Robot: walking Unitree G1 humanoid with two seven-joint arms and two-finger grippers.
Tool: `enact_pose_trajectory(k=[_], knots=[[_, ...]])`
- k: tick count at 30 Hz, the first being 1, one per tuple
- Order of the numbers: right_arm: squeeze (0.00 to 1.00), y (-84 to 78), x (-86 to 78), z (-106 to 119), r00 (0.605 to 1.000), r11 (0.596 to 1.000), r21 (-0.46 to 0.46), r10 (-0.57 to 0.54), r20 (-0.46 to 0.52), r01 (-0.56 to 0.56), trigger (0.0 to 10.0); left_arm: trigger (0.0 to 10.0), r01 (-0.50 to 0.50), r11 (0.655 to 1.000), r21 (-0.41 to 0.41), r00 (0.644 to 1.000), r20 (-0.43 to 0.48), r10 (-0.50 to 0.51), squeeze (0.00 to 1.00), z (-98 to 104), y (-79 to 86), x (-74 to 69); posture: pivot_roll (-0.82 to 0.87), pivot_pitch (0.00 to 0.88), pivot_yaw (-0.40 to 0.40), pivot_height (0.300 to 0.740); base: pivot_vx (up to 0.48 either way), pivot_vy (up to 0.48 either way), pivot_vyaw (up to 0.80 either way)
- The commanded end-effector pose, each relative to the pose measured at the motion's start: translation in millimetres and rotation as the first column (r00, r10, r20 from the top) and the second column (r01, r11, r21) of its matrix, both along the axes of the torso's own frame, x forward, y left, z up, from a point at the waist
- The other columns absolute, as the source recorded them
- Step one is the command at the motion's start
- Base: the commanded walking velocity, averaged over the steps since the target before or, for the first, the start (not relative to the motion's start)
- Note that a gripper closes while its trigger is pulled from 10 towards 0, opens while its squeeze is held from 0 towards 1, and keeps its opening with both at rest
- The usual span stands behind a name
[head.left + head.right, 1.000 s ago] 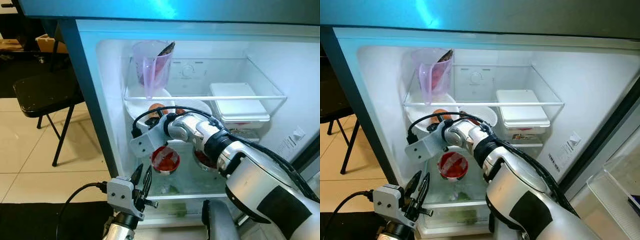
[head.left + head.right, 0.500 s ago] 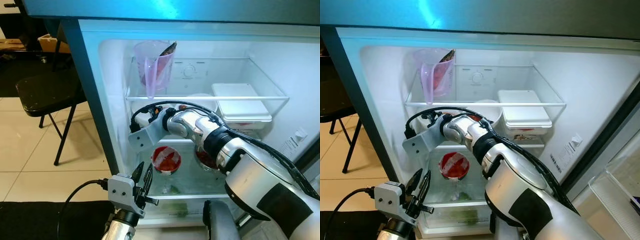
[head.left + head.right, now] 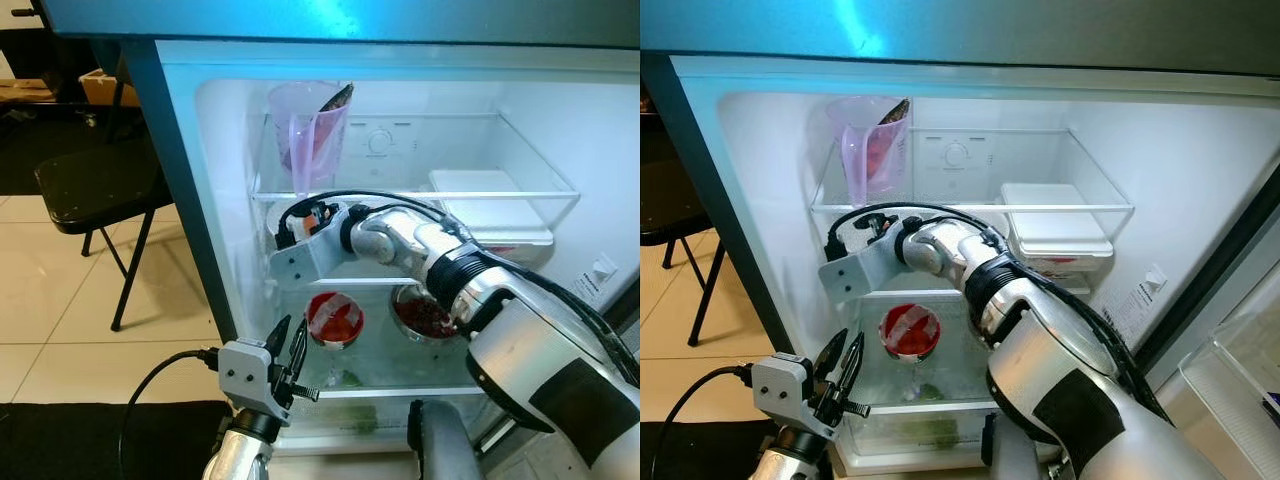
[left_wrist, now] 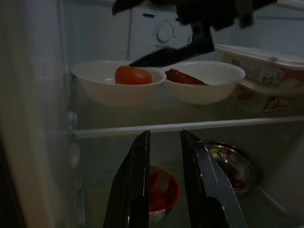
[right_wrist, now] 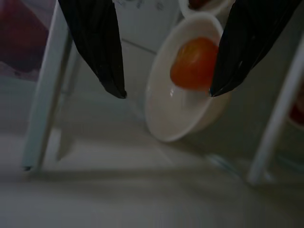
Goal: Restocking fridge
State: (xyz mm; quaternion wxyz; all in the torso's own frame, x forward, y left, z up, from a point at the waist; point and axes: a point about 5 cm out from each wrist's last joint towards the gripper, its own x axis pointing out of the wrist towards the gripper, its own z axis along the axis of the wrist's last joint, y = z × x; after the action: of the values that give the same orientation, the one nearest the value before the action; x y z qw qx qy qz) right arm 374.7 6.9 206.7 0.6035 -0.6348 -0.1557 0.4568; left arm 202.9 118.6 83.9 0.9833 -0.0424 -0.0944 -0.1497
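The fridge (image 3: 1200, 180) is open, and the robot's right arm reaches deep into it, over the middle shelf. The right gripper (image 5: 164, 90) has its two black fingers spread wide apart and holds nothing. Just past its tips sits a white bowl (image 5: 166, 114) with a round orange-red fruit, maybe a tomato (image 5: 194, 62), lying inside. The fruit rests loose in the bowl, so I think it has been put there to keep cold and the hand is open because the drop is done. A second white bowl (image 4: 204, 88) stands right beside the first one, with something red in it that I cannot name. The left gripper (image 4: 164, 180) waits low in front of the fridge, fingers a little apart, empty, maybe to stay out of the way. A purple jug (image 3: 305, 130) stands on the top shelf, and a white box (image 3: 1055, 225) is partly hidden by the arm. On the bottom shelf are a red cup (image 3: 332, 318) and a shiny metal bowl (image 3: 425, 315). A black chair (image 3: 90, 190) stands off to the left.
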Motion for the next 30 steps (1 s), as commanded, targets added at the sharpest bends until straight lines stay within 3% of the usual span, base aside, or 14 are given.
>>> enact_pose_trajectory(k=[1, 8, 12, 18, 24, 30], knots=[[0.00, -2.6, -3.1, -1, 0.998, 0.999, 0.034, 0.034, -0.061, -0.032, 10.0, 10.0, 0.015, 1.000, 0.012, 1.000, -0.016, -0.015, 0.00, -3, 0.2, 0.9, 0.05, 0.000, -0.044, 0.476, 0.000, 0.000, 0.00], [0.00, -14.9, -9.8, -6, 0.973, 0.993, 0.050, 0.112, -0.203, -0.103, 10.0, 10.0, 0.023, 1.000, 0.016, 1.000, -0.016, -0.023, 0.00, -4, 0.5, 3.6, 0.04, 0.000, -0.036, 0.476, 0.000, 0.000, 0.00], [0.00, -17.0, -10.7, -6, 0.968, 0.992, 0.066, 0.123, -0.220, -0.111, 10.0, 10.0, 0.025, 1.000, 0.016, 1.000, -0.015, -0.025, 0.00, -4, -0.1, 4.7, 0.04, 0.000, -0.032, 0.476, 0.000, 0.000, 0.00], [0.00, -32.0, -11.7, 4, 0.940, 0.979, 0.161, 0.170, -0.294, -0.126, 10.0, 10.0, 0.032, 0.999, 0.020, 0.999, -0.004, -0.032, 0.00, -2, 0.0, 9.7, 0.04, 0.000, -0.023, 0.476, 0.000, 0.000, 0.00], [0.00, -42.8, -13.3, 2, 0.921, 0.975, 0.181, 0.183, -0.343, -0.126, 10.0, 10.0, 0.035, 0.999, 0.023, 0.999, -0.002, -0.035, 0.00, -3, 0.9, 11.7, 0.04, 0.000, -0.018, 0.476, 0.000, 0.000, 0.00], [0.00, -76.1, -20.0, -16, 0.880, 0.979, 0.185, 0.157, -0.448, -0.080, 10.0, 10.0, 0.044, 0.999, 0.023, 0.999, 0.006, -0.045, 0.00, -2, -0.2, 15.5, 0.03, 0.000, -0.013, 0.476, 0.000, 0.000, 0.00]])
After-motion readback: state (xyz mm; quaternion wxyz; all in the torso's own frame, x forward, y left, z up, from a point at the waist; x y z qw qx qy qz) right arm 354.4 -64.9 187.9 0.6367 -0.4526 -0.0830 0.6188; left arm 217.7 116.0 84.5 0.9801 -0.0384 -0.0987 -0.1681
